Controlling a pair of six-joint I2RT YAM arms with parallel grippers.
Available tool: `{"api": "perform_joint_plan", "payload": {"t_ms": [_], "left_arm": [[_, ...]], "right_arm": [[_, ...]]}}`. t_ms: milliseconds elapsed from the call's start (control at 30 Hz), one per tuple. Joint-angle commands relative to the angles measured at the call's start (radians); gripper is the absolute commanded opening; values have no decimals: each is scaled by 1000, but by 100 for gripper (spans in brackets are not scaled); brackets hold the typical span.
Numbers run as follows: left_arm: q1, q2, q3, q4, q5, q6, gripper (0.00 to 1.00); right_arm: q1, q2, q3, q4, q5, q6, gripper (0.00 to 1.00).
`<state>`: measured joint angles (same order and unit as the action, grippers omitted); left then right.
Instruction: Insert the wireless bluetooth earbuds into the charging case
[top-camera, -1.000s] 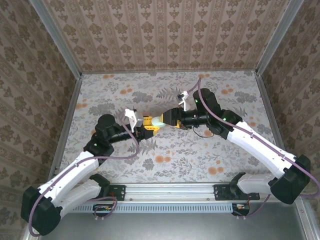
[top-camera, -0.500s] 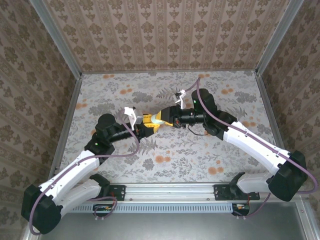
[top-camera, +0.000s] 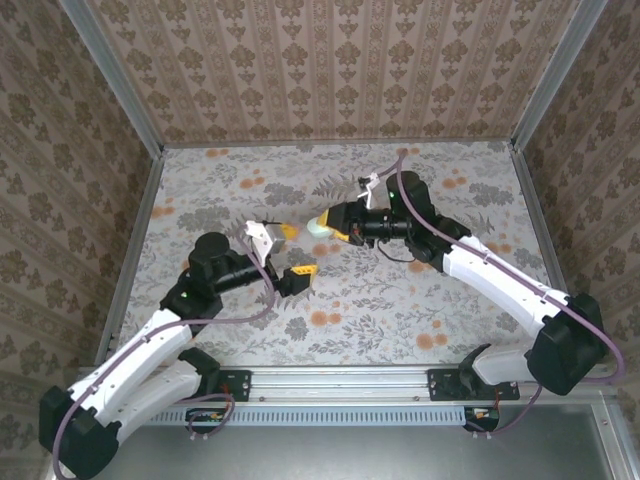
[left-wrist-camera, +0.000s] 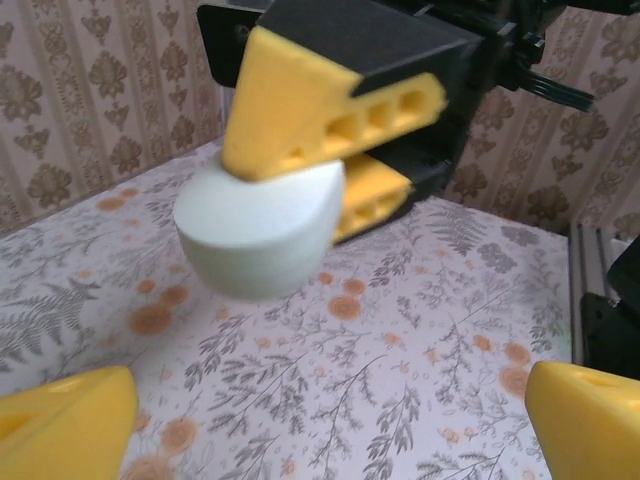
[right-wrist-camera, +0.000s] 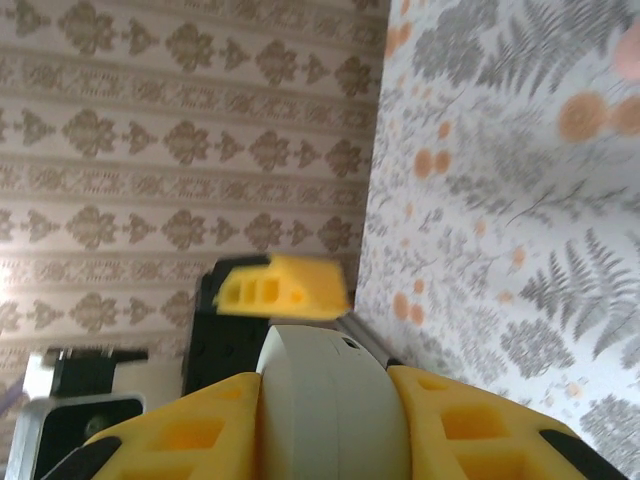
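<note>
Top external: case (top-camera: 318, 227) in right gripper (top-camera: 335, 223), rounded end pts left.

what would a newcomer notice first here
The pale, rounded charging case stands out first, pinched by the right gripper and held in the air over the middle of the floral table. Facing it, the left gripper stands wide open, holding nothing.

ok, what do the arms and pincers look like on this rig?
The left arm and right arm match: white shells on the long links, black joints and wrists, a purple cable along each. The left pincer and right pincer: black bodies, yellow wedge-shaped fingers with small rectangular cut-outs.
</note>
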<state>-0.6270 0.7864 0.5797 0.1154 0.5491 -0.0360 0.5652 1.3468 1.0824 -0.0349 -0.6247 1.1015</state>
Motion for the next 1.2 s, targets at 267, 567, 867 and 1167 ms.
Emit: {"api": "perform_joint_plan", "payload": {"t_ms": [267, 567, 867, 1167], "left_arm": [[40, -183, 19, -369, -324, 36, 100], [72, -283, 1, -475, -359, 16, 100], [81, -296, -18, -461, -362, -1, 100], [85, -296, -21, -452, -353, -4, 100]], "right_arm": [[-28, 353, 47, 26, 45, -200, 34], [-25, 668, 167, 92, 34, -290, 31], [-24, 749, 225, -33, 105, -426, 39], [-25, 714, 189, -101, 166, -480, 47]]}}
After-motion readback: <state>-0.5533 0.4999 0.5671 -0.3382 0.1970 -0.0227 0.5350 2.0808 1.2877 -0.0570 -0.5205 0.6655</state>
